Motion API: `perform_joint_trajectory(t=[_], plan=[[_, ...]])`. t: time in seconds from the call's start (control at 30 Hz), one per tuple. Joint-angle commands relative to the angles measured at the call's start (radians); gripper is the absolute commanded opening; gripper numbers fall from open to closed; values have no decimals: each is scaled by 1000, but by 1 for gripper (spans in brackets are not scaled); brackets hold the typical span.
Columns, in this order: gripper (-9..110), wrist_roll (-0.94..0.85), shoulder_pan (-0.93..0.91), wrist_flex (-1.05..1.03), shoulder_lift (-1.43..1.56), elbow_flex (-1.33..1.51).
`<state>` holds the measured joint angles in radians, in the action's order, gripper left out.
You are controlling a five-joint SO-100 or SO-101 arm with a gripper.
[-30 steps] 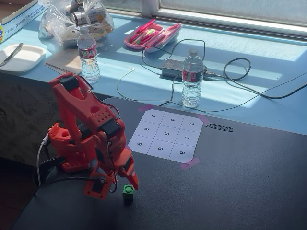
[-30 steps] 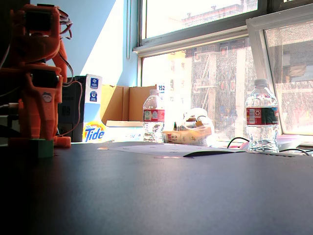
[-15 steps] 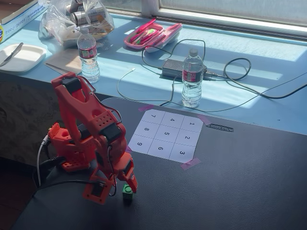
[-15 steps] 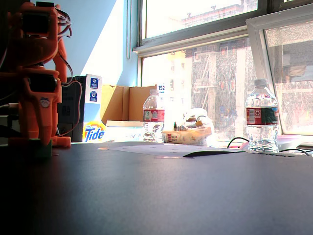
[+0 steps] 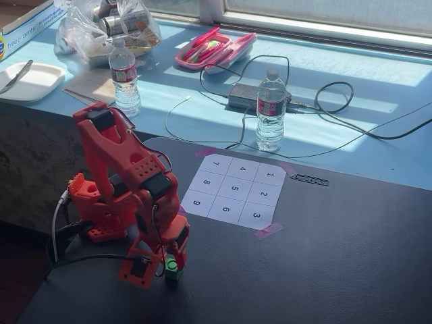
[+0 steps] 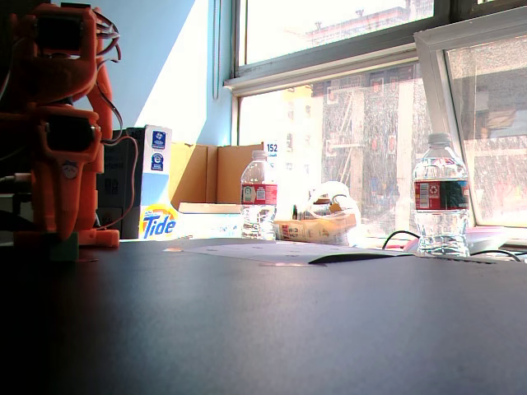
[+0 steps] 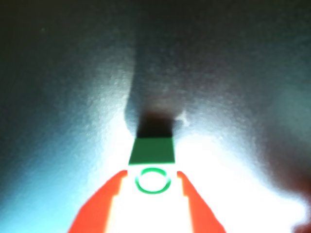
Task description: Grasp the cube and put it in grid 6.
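Green cube (image 7: 152, 162) sits clenched in the orange hand (image 7: 152, 180) on the table (image 5: 337, 256), grid 6 (image 5: 226, 210) bare.

Sunlight from the window (image 6: 346, 123) striped the blue counter (image 5: 351, 88). The low fixed view was backlit, its foreground dim; the wrist view was overexposed and blurred, perhaps defocused.

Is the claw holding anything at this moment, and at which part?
The claw has its fingers on the left and right sides of the green cube in the wrist view; the cube seems to rest on the dark table.
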<state>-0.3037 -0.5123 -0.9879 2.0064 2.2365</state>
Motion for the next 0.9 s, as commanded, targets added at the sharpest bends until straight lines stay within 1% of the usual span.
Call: perform_joint_trajectory(t=[0.0,0.33,0.53,0.67,0.87], plan=[[0,14,15,-20,0,-52],[0,81,140,-183,9,-239],[0,160,314,-285,-35,-419],[0,210,437,-305,-86,-512],[0,278,617,-373,-224,-716]])
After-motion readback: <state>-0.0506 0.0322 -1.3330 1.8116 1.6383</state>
